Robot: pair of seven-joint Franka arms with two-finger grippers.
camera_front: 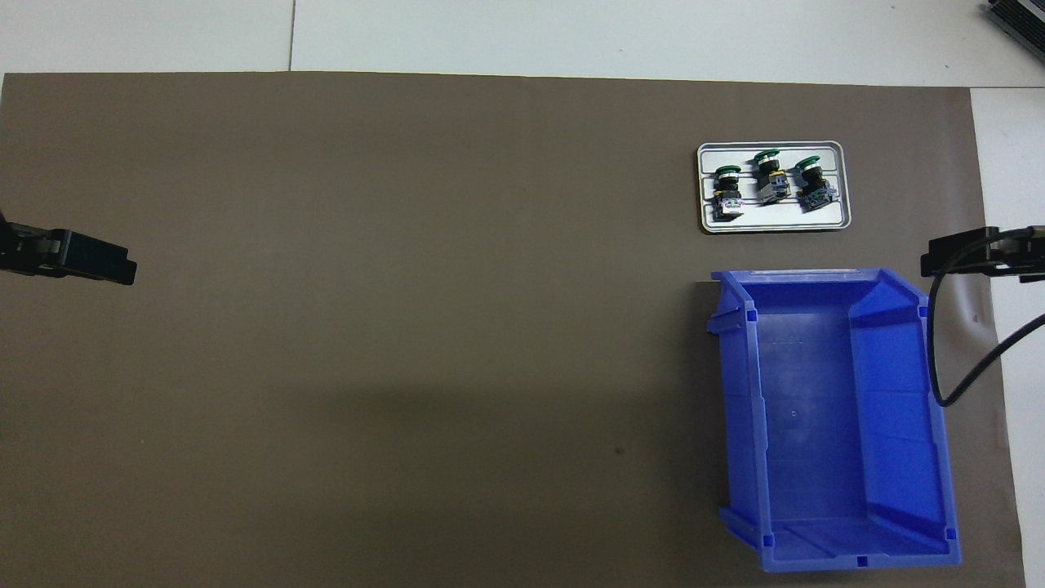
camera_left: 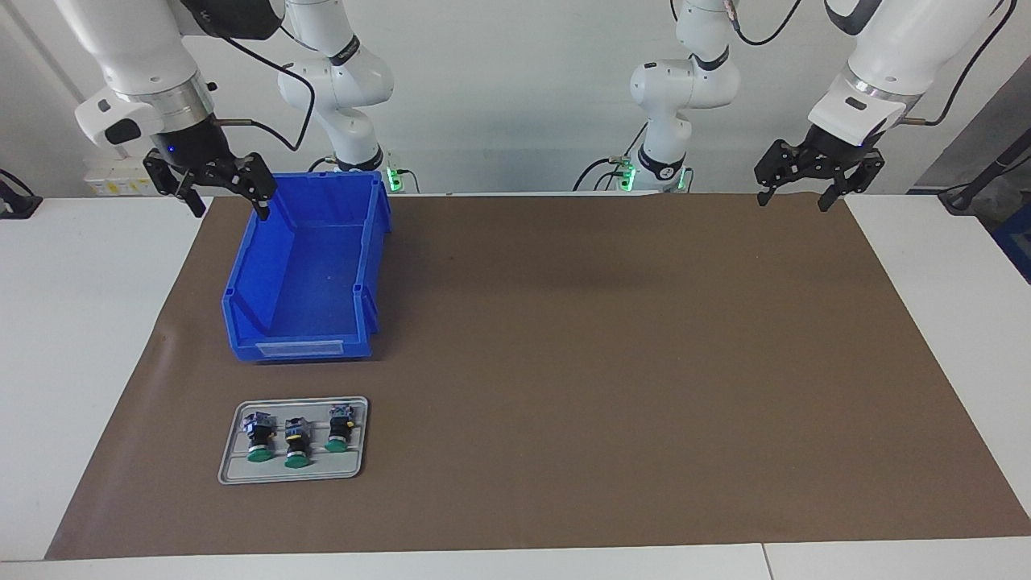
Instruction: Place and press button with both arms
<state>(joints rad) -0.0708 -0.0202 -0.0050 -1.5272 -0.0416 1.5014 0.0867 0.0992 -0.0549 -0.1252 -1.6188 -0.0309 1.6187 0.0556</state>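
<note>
Facing view alone shows both grippers' (camera_left: 225,197) spread fingers.

You have a mat (camera_left: 564,362) covering most of the worktop (camera_left: 72,338), leaving bare strips at both ends and along the edge farthest from the robots. The bin (camera_left: 302,274) sits on the mat toward the right arm's end, close to the robots' edge. The tray (camera_left: 292,470) lies on the mat farther from the robots than the bin, near that same end. Three buttons (camera_left: 296,443) lie side by side on the tray, apart from one another. The rest of the mat stretches toward the left arm's end.
</note>
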